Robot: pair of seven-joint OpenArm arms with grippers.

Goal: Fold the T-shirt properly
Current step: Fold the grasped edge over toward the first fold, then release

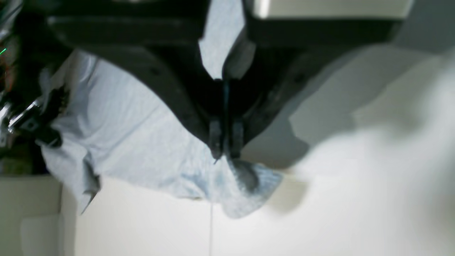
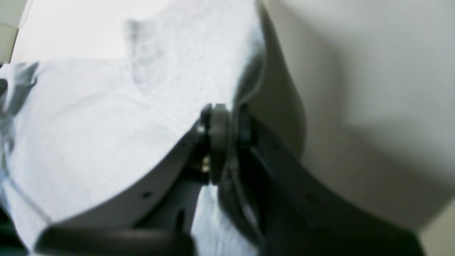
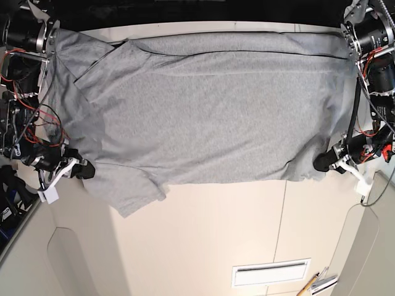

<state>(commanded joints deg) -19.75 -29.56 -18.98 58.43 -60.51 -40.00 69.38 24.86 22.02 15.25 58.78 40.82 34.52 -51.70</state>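
The heather-grey T-shirt (image 3: 210, 117) lies spread sideways over the far half of the white table (image 3: 203, 234), plain side up. Its sleeves are at the left, one sleeve (image 3: 129, 194) pointing toward the near side. My right gripper (image 3: 85, 170) is at the shirt's near-left edge beside that sleeve. In the right wrist view the right gripper (image 2: 224, 122) is shut on a pinch of the shirt (image 2: 106, 124). My left gripper (image 3: 322, 163) is at the near-right corner. In the left wrist view the left gripper (image 1: 224, 151) is shut on the shirt's edge (image 1: 135, 135), which hangs slightly lifted.
Arm bases with red and black cables (image 3: 24, 123) stand at both table sides. A white slotted plate (image 3: 270, 272) and a pencil with small tools (image 3: 316, 283) lie near the front right. The shirt's far edge reaches the table's back edge (image 3: 203, 28).
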